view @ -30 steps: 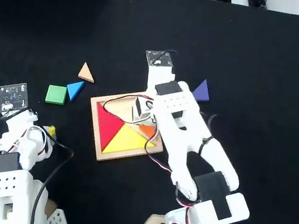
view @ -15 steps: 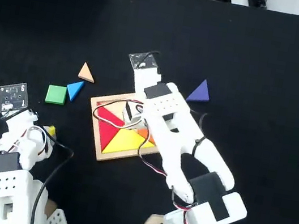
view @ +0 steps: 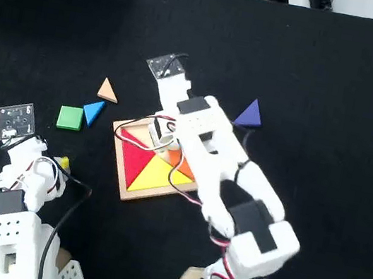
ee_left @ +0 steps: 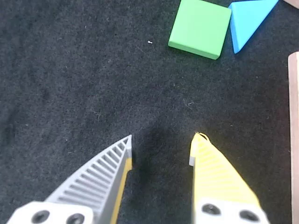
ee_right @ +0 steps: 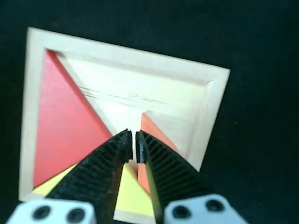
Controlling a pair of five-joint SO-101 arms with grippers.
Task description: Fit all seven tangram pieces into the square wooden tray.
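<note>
While the left gripper (ee_left: 161, 142) hangs low over bare black cloth toward the near left corner of the table (view: 347, 80), its grey and yellow fingers stand well apart with nothing between them.

Farther in, about the middle of the table, lies the square wooden tray (view: 121, 190), turned a little against the table's edges. A large red triangle (view: 133, 156) fills its left part, a yellow triangle (view: 157, 175) lies along its near side touching the red one, and an orange piece (view: 185, 163) sits toward its right side, partly under the arm. The rest of the tray floor is bare wood.

The right gripper (ee_right: 132, 136) hovers over the tray's middle, its black fingers drawn almost together with only a thin slit left and nothing caught in it.

Left of the tray, a green square (view: 70, 118) and a blue triangle (view: 93, 111) lie just beside each other. A tan triangle (view: 107, 90) sits slightly farther back, near the blue one. Beyond the tray's far right corner rests a purple triangle (view: 250, 114), apart from the others.
</note>
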